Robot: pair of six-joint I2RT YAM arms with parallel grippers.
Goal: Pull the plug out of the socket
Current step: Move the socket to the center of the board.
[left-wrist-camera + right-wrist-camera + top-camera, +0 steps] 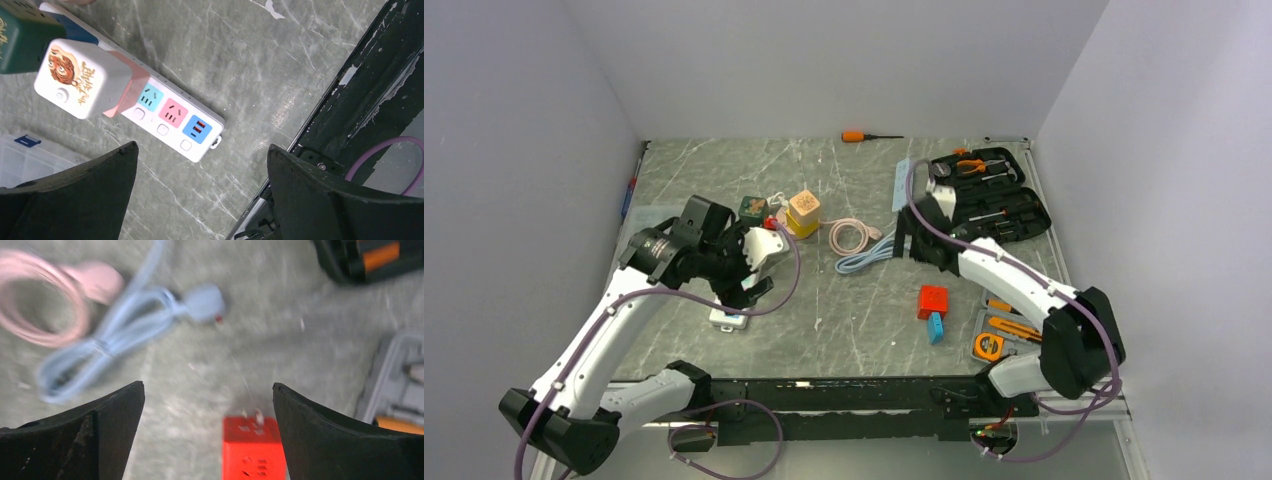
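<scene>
On the left half of the grey marbled table [260, 60], the power strip [172, 117] is lying flat with its outlet faces turned upward. Its long axis is running diagonally in the left wrist view, from upper left to lower right. The free end, with its blue USB panel, is pointing toward the black rail at the table's near edge. In the top view that near end [727, 320] and parts farther along are showing; the left arm is covering some of the rest.

A white cube adapter [82, 77] with a tiger drawing is sitting plugged into the strip, and a dark green adapter [20, 37] is standing just beyond it. Judged from this, at least one plug is not yet pulled.

The left gripper [202, 150] is hovering above the strip's free end, fingers spread wide and grasping nothing. It is probably placed there to steady the strip or to close on an adapter.

Well apart to the right, a red cube adapter [254, 450] is lying loose on the table with its metal prongs bared. The right gripper [208, 387] is hanging over it, fingers likewise released and empty.

A coiled pink cable [40, 310] and a light blue cable [125, 325] are lying beyond. A clear plastic box [30, 155] is sitting beside the strip.
</scene>
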